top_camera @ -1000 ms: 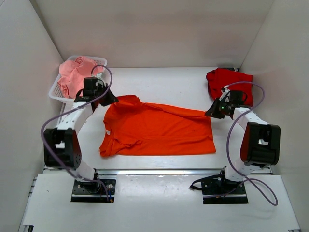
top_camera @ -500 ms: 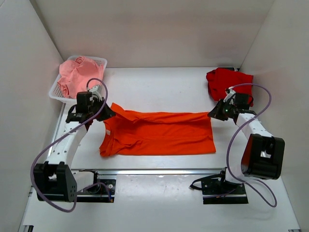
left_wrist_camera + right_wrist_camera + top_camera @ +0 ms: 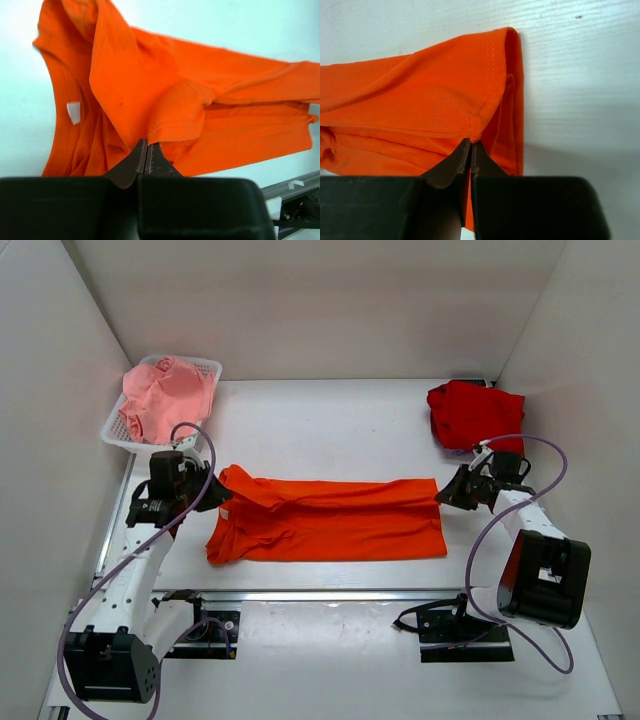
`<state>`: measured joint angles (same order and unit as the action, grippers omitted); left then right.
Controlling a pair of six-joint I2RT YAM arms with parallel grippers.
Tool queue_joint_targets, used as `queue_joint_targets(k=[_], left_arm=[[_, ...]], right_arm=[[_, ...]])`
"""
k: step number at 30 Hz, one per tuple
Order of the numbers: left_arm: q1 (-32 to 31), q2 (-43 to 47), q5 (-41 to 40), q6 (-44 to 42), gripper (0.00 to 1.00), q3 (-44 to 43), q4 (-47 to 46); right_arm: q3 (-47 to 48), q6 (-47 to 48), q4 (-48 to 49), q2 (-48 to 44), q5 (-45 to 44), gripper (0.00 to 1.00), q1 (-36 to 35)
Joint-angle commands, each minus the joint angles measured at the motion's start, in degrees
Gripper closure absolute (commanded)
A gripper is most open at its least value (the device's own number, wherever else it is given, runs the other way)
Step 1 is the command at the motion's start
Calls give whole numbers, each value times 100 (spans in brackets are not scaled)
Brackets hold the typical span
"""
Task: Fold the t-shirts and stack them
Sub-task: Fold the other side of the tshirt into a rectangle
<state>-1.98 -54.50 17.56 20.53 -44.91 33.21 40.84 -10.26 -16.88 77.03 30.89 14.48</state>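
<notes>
The orange t-shirt (image 3: 330, 520), half-folded and pinched at both ends.
It lies on the worktop (image 3: 330, 430) stretched between the two grippers, its far edge doubled over toward the near side. The left gripper (image 3: 146, 145) is clamped on a hemmed fold at the collar end, the right gripper (image 3: 471, 142) on a hem corner. Beyond the right gripper sits the red t-shirt (image 3: 472, 412). Beyond the left one, the pink t-shirt (image 3: 160, 395) is heaped in a white basket (image 3: 112, 430).

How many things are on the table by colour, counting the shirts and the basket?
orange t-shirt: 1
red t-shirt: 1
pink t-shirt: 1
white basket: 1
Total: 4
</notes>
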Motion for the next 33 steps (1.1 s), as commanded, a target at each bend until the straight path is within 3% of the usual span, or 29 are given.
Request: queue_joint_targets(k=[1, 12, 17, 18, 21, 23, 24, 25, 27, 30, 33], left_arm=[[4, 150, -95, -67, 100, 253, 221], [-31, 493, -490, -129, 100, 613, 581], [-4, 730, -219, -67, 100, 729, 599], [-65, 756, -157, -50, 95, 711, 486], [-128, 573, -121, 39, 96, 633, -24], [-92, 110, -139, 108, 93, 388, -297], [-57, -277, -139, 91, 80, 282, -333], [-48, -454, -122, 82, 60, 124, -402], [4, -1112, -113, 108, 48, -79, -491], [22, -1379, 36, 135, 53, -124, -482], [-162, -1099, -42, 249, 58, 166, -465]], right_arm=[[-23, 173, -43, -163, -48, 100, 90], [-77, 270, -596, -286, -312, 100, 99], [205, 244, -1483, -241, -943, 100, -67], [283, 261, -1519, -276, -1032, 98, -129], [337, 262, -1336, -417, -1095, 79, -235], [433, 200, -1221, -391, -1051, 65, -209], [529, 200, -1169, -330, -1007, 63, -209], [591, 183, -1168, -312, -1006, 59, -261], [828, 226, -1124, -181, -1138, 55, -367], [1031, 226, -984, -66, -1174, 54, -577], [1154, 313, -730, 100, -920, 55, -683]])
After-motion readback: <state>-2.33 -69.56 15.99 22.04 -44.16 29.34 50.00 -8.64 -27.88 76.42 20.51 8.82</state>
